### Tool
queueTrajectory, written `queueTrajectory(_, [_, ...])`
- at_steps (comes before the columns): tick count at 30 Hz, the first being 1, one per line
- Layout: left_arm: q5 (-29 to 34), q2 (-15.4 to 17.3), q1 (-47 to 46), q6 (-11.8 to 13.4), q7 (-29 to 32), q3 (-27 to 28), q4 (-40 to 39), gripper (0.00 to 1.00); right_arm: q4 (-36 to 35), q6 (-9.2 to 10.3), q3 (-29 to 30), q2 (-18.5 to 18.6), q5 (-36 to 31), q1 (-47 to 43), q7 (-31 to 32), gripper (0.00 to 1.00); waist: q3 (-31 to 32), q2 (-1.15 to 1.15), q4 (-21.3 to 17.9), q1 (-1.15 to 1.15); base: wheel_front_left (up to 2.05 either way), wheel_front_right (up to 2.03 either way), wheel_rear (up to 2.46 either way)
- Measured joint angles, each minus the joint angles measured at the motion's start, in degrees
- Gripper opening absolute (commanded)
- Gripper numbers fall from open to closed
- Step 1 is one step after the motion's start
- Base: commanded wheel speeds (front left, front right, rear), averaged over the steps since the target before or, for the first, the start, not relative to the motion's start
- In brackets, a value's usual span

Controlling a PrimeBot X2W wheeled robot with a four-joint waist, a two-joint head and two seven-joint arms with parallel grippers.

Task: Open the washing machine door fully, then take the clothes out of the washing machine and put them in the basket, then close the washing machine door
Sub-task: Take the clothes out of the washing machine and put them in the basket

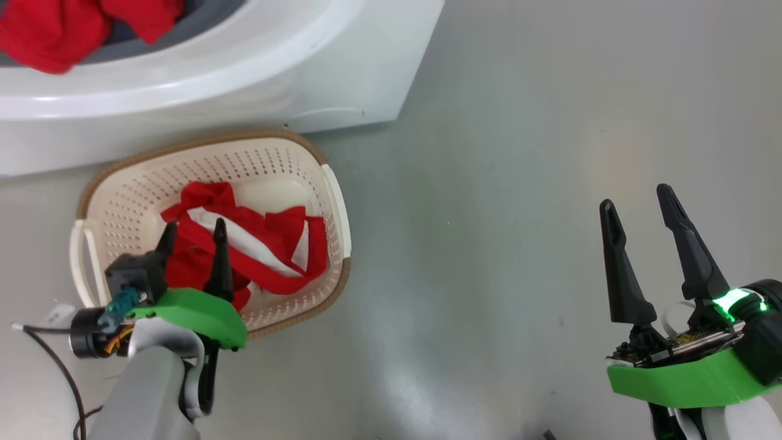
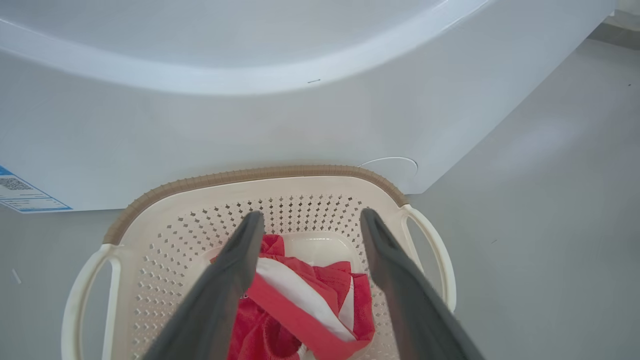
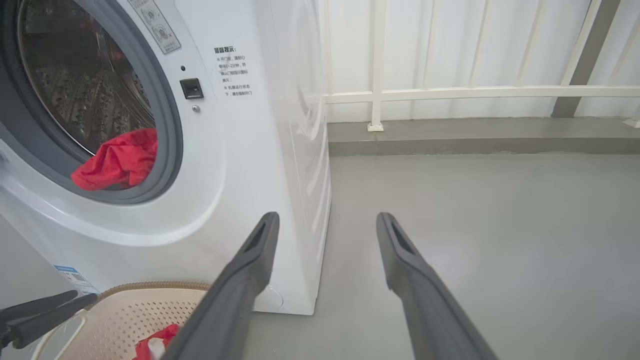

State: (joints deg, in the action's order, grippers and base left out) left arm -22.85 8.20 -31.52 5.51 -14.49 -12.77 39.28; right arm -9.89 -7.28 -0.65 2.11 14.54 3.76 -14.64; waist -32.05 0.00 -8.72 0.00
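Red clothes (image 1: 269, 244) lie in the basket (image 1: 201, 144) beside the washing machine (image 1: 342, 85), left gripper (image 1: 194, 227) and right gripper (image 1: 635, 198) both spread.

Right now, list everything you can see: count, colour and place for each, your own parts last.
white front-loading washing machine: one, white, standing behind the basket, drum opening uncovered
crumpled red cloth garment: one bunch, red, on the lower lip of the drum opening
cream perforated plastic basket with a brown rim: one, cream, on the floor in front of the machine
red-and-white cloth garment: one bunch, lying inside the basket
blue paper label sticker: one, blue, lower corner of the machine front
white barred railing: one, white, beyond the machine's side
smooth grey floor: grey, under everything
left hand: one, dark fingers, open over the basket
right hand: one, dark fingers, open over bare floor
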Motion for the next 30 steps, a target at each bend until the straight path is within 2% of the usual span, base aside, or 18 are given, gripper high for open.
queueTrajectory(6, [0.0,-0.2,4.5,0.1,-0.1,1.4,-8.0,1.0,1.0,0.0,1.2,0.0,0.2,-0.5,0.0,1.0,3.5,0.0,0.6,0.0,0.0,0.0,0.0])
queueTrajectory(12, [0.7,-0.6,9.6,2.3,-0.1,2.3,-17.8,1.0,1.5,0.0,1.7,0.0,0.0,-2.3,0.0,1.0,7.2,0.0,1.0,0.0,0.0,0.0,0.0])
queueTrajectory(17, [0.7,-1.4,13.8,3.1,-0.1,2.9,-25.2,1.0,1.9,0.0,2.1,0.0,-0.1,-3.5,0.0,1.0,10.2,0.0,1.3,0.0,0.0,0.0,0.0])
queueTrajectory(30, [1.2,-0.3,23.6,3.7,1.8,1.5,-35.5,1.0,3.1,0.0,3.6,-0.1,-1.1,-8.2,0.0,1.0,18.7,0.0,1.6,0.0,0.0,0.0,0.0])
